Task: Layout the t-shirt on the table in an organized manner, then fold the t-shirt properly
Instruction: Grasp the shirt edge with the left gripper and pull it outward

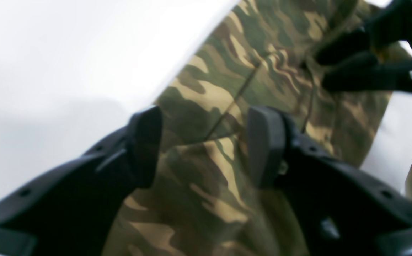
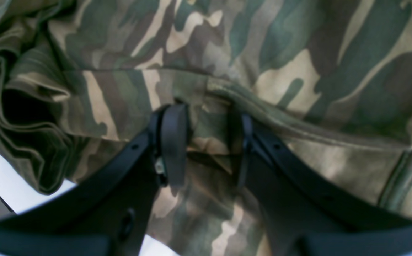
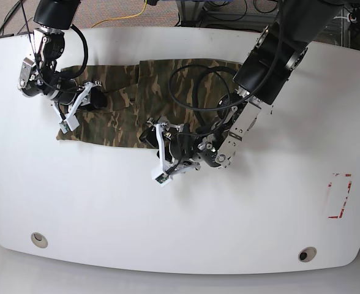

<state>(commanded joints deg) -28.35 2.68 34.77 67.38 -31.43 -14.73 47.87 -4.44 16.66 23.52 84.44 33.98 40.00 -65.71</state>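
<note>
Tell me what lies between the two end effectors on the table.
In the base view, only the t-shirt: its camouflage cloth spans the stretch from the right end effector to the left end effector. No bare table shows between them.

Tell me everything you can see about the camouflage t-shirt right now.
The t-shirt is soft cloth in green, brown and tan blotches, lying as a long, partly folded band across the far side of the white table. Seams and a bunched, layered fold show in the right wrist view. The right claw pinches a fold; the left claw stands open over the near edge.
</note>
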